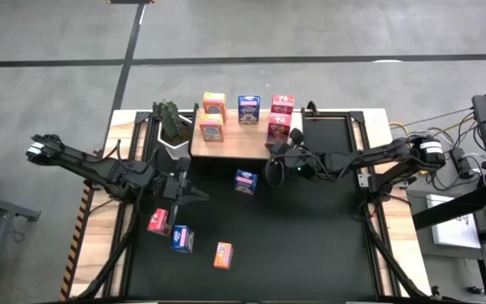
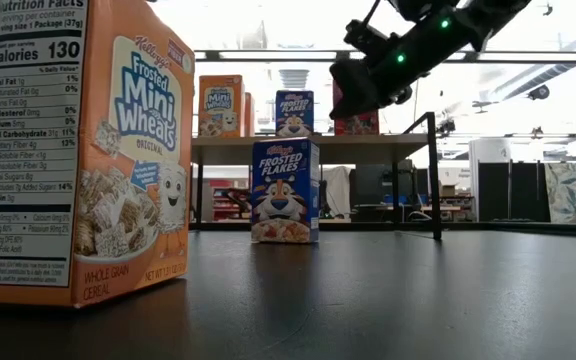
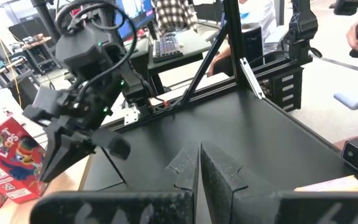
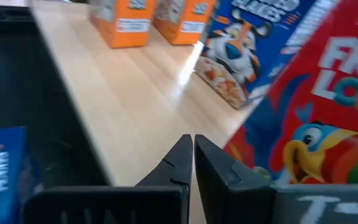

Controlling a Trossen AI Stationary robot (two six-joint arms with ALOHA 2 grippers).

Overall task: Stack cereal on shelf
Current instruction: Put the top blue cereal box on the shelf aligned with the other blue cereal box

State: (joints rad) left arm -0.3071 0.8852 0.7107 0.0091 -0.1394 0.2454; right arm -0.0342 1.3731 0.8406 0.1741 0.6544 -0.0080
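Observation:
The wooden shelf (image 1: 230, 143) stands at the table's far side. It bears two orange cereal boxes (image 1: 213, 116), a blue one (image 1: 248, 108) and two red ones (image 1: 280, 116). On the black mat stand a blue box (image 1: 245, 181), a red box (image 1: 159, 221), another blue (image 1: 181, 239) and an orange one (image 1: 223, 254). My right gripper (image 4: 192, 149) is shut. It hovers over the shelf's near right edge, close beside the nearer red box (image 4: 316, 118). My left gripper (image 3: 199, 163) is shut and empty above the mat's left part. My right gripper comes nearly level from the table's right side. The outer side of one finger (image 4: 219, 163) is next to the nearer red box's lower front (image 4: 263, 146). I cannot tell whether it touches the box, which stands upright on the shelf.
A green potted plant (image 1: 172, 122) stands at the shelf's left end. Black frame posts (image 2: 434, 175) rise around the mat. There is bare shelf wood (image 4: 129, 99) between the orange boxes and the gripper. People sit at desks beyond the table (image 3: 179, 18).

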